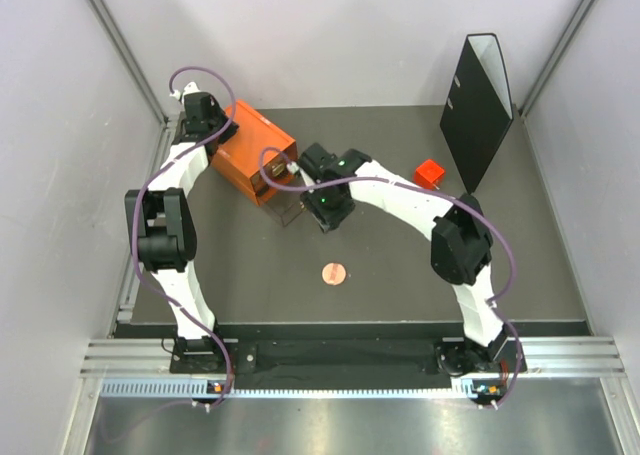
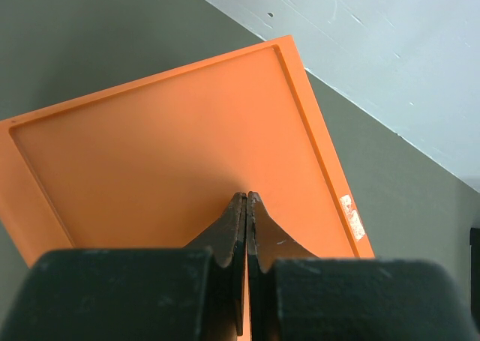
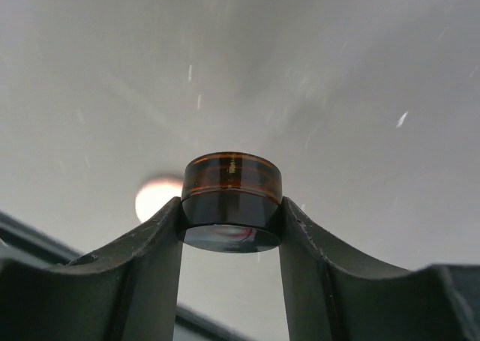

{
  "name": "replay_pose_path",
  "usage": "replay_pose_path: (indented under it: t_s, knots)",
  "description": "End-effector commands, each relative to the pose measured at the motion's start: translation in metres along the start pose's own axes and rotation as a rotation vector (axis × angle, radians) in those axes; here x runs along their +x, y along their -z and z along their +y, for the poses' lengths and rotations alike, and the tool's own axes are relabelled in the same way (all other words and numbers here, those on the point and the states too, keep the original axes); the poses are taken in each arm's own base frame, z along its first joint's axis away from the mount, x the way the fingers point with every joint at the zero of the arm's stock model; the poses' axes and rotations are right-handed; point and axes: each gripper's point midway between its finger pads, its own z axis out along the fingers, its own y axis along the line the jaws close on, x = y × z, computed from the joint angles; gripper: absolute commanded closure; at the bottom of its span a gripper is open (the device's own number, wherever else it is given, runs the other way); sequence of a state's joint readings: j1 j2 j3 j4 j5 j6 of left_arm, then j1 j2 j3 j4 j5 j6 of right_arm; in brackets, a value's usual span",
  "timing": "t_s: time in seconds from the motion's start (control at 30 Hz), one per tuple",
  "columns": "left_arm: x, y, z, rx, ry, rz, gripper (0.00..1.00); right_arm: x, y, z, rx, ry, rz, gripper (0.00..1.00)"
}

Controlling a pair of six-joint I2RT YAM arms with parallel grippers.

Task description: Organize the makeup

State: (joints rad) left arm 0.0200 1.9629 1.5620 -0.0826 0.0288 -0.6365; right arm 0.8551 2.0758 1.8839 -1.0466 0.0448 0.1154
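My right fingers (image 3: 232, 217) are clamped on the black disc (image 3: 231, 202), one finger on each side of its round wall, so it sits level between the tips and off the desk (image 1: 400, 275). Its top half looks amber-brown, its lower half black. Past it, low and to the left in the wrist view, the pink disc (image 3: 154, 197) is a blur on the desk. From above, it lies alone in the open middle of the desk, nearer the arm bases than my right fingers.

In the top view my right fingers hang just beside the clear drawer (image 1: 285, 203) that sticks out of the orange box (image 1: 255, 150). I cannot tell whether they touch it.

My left fingers (image 2: 246, 206) are pressed together with nothing between them, over the box's flat top.

A red cube (image 1: 430, 173) sits to the right, near an upright black folder (image 1: 478, 105).
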Motion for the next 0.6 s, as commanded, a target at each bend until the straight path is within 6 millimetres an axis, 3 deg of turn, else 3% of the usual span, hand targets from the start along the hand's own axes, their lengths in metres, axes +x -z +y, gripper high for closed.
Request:
replay_pose_path:
  t_s: [0.0, 0.13, 0.33, 0.37, 0.43, 0.47, 0.57]
  knots:
    - [0.125, 0.000, 0.106, -0.324, -0.026, 0.377, 1.00, -0.075, 0.026, -0.006, -0.134, -0.099, -0.276, 1.00]
    - [0.129, -0.002, 0.107, -0.325, -0.015, 0.388, 1.00, -0.117, 0.030, -0.011, -0.189, -0.150, -0.402, 1.00]
    - [0.129, -0.006, 0.107, -0.325, -0.016, 0.390, 1.00, -0.156, 0.029, -0.005, -0.278, -0.183, -0.503, 1.00]
    - [0.128, -0.006, 0.106, -0.324, -0.016, 0.388, 1.00, -0.158, 0.016, -0.003, -0.286, -0.187, -0.487, 1.00]
    - [0.127, -0.008, 0.106, -0.324, -0.014, 0.386, 1.00, -0.167, 0.017, 0.003, -0.325, -0.180, -0.498, 1.00]
    - [0.129, -0.009, 0.107, -0.327, -0.014, 0.390, 1.00, -0.166, 0.004, 0.005, -0.335, -0.186, -0.476, 0.99]
    - [0.129, -0.010, 0.107, -0.327, -0.013, 0.392, 1.00, -0.169, -0.006, 0.013, -0.382, -0.202, -0.466, 0.98]
